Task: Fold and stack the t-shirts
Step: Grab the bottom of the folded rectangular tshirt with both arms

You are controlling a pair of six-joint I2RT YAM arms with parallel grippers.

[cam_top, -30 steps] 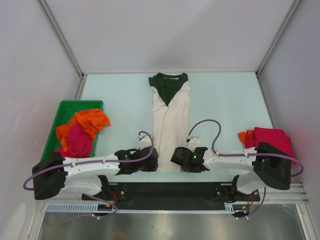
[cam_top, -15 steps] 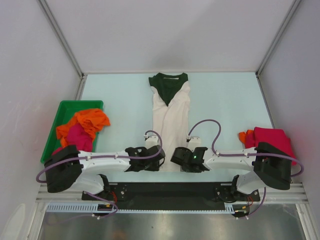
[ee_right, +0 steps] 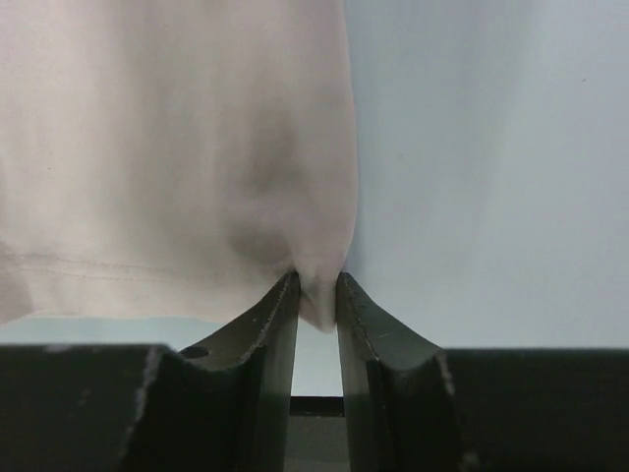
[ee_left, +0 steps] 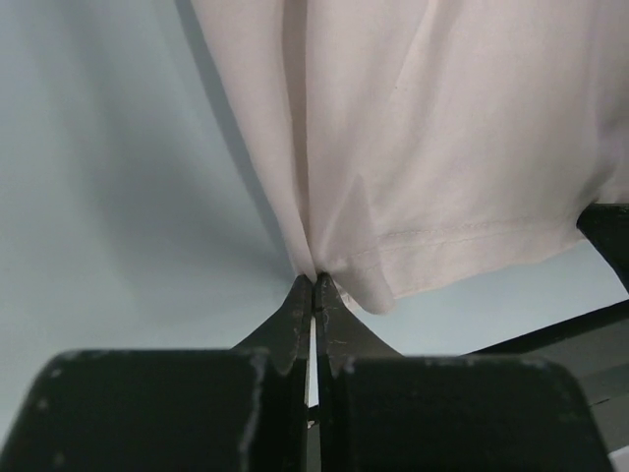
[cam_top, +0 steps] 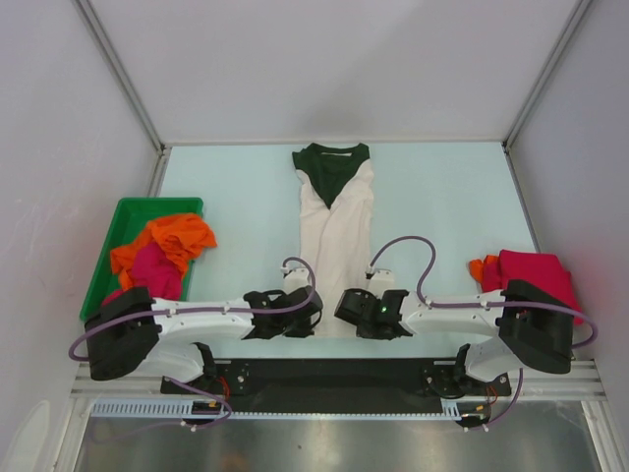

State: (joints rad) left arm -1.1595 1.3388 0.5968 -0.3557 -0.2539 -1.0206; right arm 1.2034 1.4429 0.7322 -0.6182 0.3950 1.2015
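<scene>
Cream t-shirt (cam_top: 334, 236), soft cloth folded into a long narrow strip with dark green at its far end, lies flat on the pale blue table (cam_top: 226, 187). Its hem is right at our two pincers and the rest stretches away ahead of them.

We judge it light, limp and thin. It will sag and crease wherever we do not carry it, so the two hem corners are the places to hold. The left pincer (ee_left: 314, 282) is clenched tight on a small pinch at the hem's left corner. The bite looks shallow, only at the tips, and we think it could slip under a hard pull. The right pincer (ee_right: 316, 287) grasps a bunched nub of the right hem corner, with cloth filling the narrow gap between its fingers.

Ahead of both pincers the table lies bare on either side of the cream t-shirt, so we have room to carry the hem forward. Well to the left of the left pincer stands a green plastic bin (cam_top: 113, 226) heaped with orange and magenta-pink t-shirts (cam_top: 162, 251). Well to the right of the right pincer a crimson t-shirt pile (cam_top: 536, 275) sits near the table's side edge. The near edge lies close behind the pincers, so we would lift both corners together and go forward evenly, lest the cloth twist.
</scene>
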